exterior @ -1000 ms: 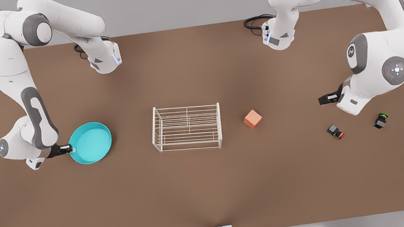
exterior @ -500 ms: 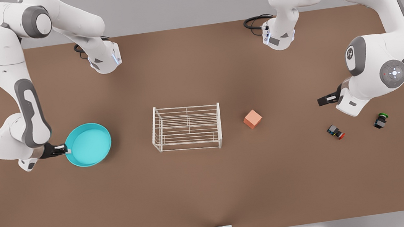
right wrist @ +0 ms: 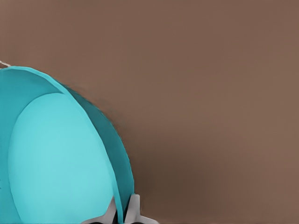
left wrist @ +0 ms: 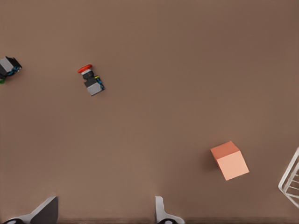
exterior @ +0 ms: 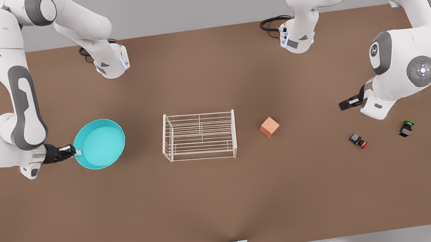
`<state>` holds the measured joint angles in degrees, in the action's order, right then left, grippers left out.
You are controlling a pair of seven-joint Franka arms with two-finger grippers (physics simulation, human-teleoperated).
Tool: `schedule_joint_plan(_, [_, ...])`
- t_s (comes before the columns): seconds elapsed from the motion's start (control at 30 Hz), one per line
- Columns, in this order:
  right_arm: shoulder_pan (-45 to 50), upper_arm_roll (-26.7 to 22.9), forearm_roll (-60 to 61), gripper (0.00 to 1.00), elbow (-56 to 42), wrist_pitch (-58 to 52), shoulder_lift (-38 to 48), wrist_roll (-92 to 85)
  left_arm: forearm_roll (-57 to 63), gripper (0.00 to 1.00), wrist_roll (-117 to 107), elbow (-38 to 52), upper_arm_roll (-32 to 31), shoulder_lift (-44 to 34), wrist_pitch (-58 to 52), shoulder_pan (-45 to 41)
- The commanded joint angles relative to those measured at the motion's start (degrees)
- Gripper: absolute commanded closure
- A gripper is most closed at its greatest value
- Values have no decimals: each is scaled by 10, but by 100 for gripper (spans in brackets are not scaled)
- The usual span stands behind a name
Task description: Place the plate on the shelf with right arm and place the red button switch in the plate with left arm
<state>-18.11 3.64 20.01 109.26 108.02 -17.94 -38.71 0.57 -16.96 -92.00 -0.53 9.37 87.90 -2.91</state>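
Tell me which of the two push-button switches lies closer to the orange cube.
The red button switch: red-capped, it lies nearer the orange cube. The green-capped switch lies farther toward the front view's right.

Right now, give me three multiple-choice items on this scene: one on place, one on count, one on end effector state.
1. Where is the cube?
A. between the rack and the red switch
B. inside the plate
C. on top of the rack

2. How many push-button switches lie on the table?
A. one
B. two
C. three

3. What is the right end effector doing?
A. hanging open over the rack
B. shut on the plate's rim
C. shut on the cube

Key: 1 A, the front view shows the cube on the table between rack and red switch. 2 B, a red switch and a green switch lie near the left end effector, whose fingers are spread in its wrist view. 3 B, the right wrist view shows both fingers pinching the rim.
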Motion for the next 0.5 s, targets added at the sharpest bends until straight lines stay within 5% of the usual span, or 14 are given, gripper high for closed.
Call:
schedule_joint_plan(0.0, [0, 12, 7, 85, 0, -38, 4, 18, -25, 0, -115, -2, 3, -10, -33, 9])
schedule_joint_plan(0.13, [0, 46, 16, 85, -14, -71, 15, 53, -46, 0, -102, 3, 2, 71, 147, 30])
schedule_joint_plan(0.47, [15, 177, 17, 85, -40, -71, 16, 192, -1, 0, -215, -66, 11, 133, 327, 102])
